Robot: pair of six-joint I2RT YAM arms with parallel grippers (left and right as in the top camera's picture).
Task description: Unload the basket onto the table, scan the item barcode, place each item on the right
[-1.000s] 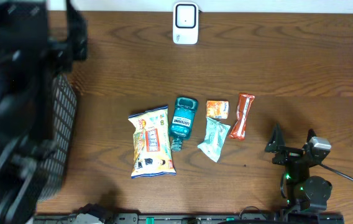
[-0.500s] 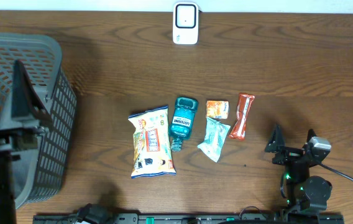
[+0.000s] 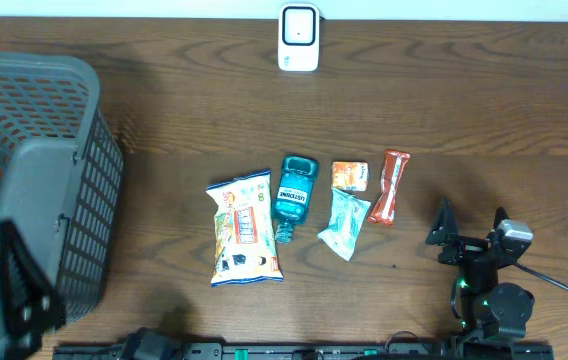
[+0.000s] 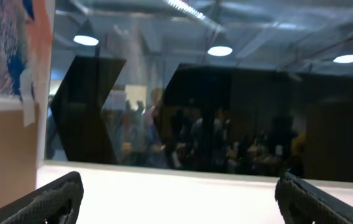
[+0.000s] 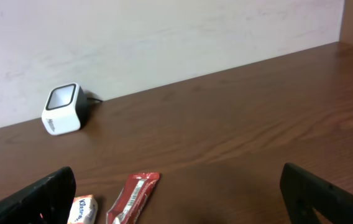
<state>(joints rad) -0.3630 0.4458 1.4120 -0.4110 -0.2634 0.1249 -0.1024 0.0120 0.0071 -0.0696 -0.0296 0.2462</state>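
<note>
Items: five packs lie in a loose row on the table, on the near side of the scanner and well apart from it. None is lifted and none is in front of its window.
Row, from the scanner's left to its right: snack bag, mouthwash bottle, pale green pouch with the orange packet on its scanner side, then the red bar wrapper.
Barcode: I can't make one out on any upward face, so I can't tell which side has to face the scanner.
Right gripper: fingers spread wide and empty. It sits farther from the scanner than the row, nearest the red bar wrapper.
Left gripper: fingers wide apart with nothing between them. Its camera looks out at a room, not the table. From overhead the arm is a dark blur over the basket, far to the scanner's left.
Risk, crowding: the bottle lies just beside the snack bag and the pouch. I judge that closing on one could shove a neighbour or catch two at once.
Risk, grip: the soft, crinkly wrappers may fold or slip on the long carry to the scanner.
Risk, wrong face: if I present an item without finding its code, the scan fails and I have to regrip.
Risk, left arm: it gives me no table view, so reaching with it now would be blind.
</note>
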